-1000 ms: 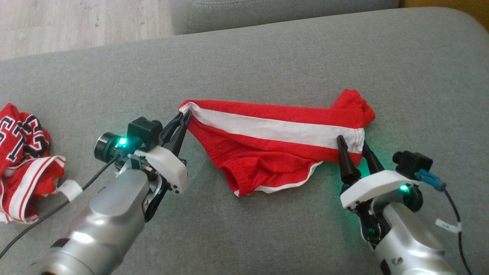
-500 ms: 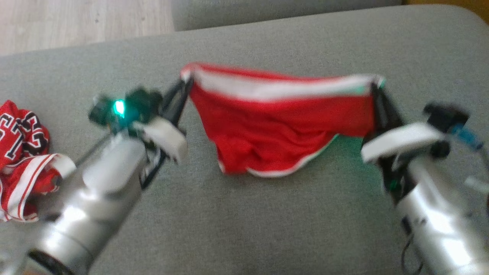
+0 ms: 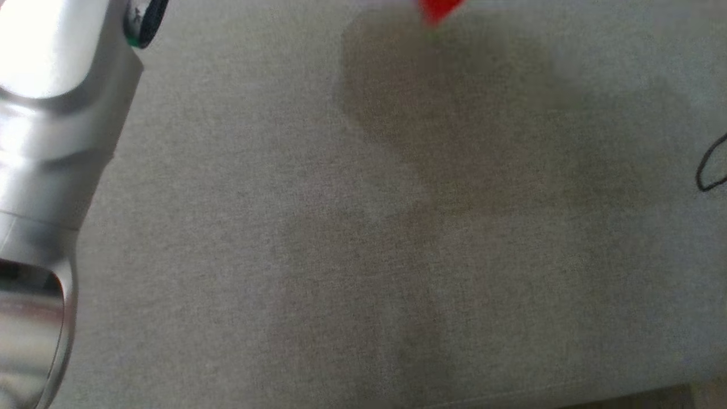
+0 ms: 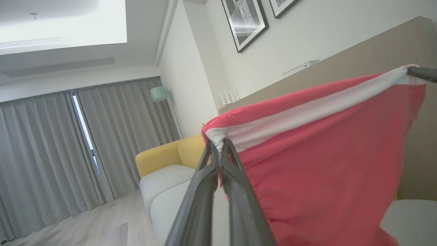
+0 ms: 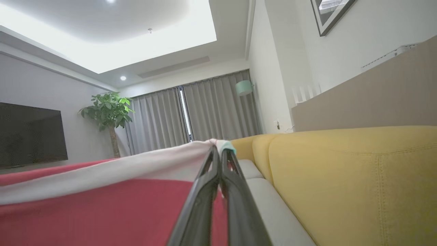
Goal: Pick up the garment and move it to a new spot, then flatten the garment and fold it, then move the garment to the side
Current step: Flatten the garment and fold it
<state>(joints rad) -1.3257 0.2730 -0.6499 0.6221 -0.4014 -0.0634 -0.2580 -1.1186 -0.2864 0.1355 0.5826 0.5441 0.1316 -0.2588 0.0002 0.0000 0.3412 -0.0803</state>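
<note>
Clearly mid-lift: left gripper (image 4: 218,147) clamps the garment (image 4: 324,164) by its white side stripe at the waist end, right gripper (image 5: 220,152) at the leg-hem end; next, carry it taut to a fresh spot on the cushion (image 3: 363,255).

No text, label, brand, number or sign can be read anywhere, neither on the garment (image 4: 324,164) nor on the framed prints (image 4: 244,20).
</note>
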